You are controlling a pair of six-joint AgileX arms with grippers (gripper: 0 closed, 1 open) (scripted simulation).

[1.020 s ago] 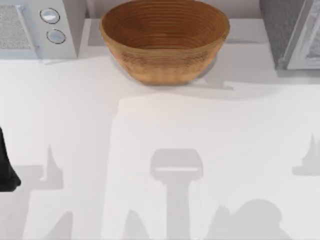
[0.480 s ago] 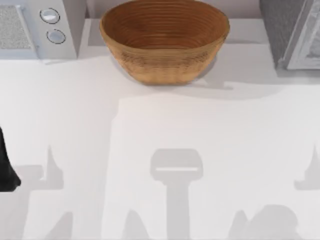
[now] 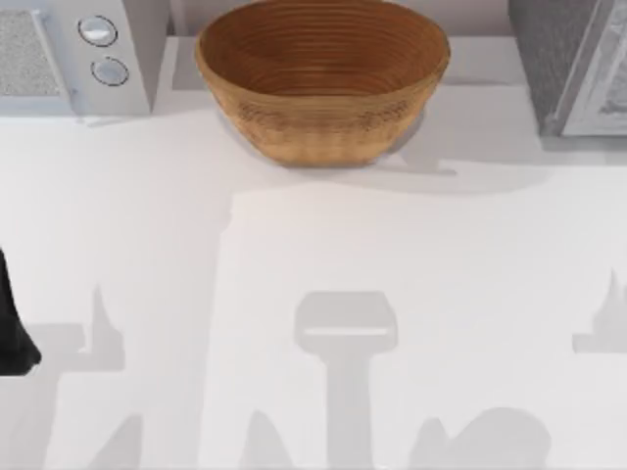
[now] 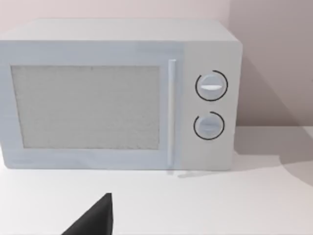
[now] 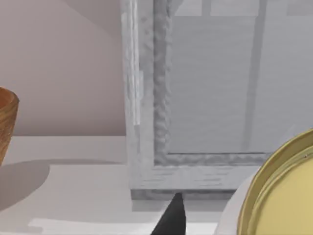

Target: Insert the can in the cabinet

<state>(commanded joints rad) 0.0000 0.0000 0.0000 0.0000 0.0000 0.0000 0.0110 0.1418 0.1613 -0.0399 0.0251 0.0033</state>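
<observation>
One can (image 5: pixel 281 191), gold lid toward our right wrist camera, sits just before the one cabinet (image 5: pixel 195 98). One wicker basket (image 3: pixel 323 78) and one microwave (image 4: pixel 117 93) line the table's (image 3: pixel 294 245) far edge. Whether our grippers grip anything, we cannot tell.

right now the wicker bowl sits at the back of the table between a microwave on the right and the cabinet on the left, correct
Sides are swapped. The top view shows the wicker bowl at the back of the table, with the microwave on the left and the cabinet on the right.
</observation>
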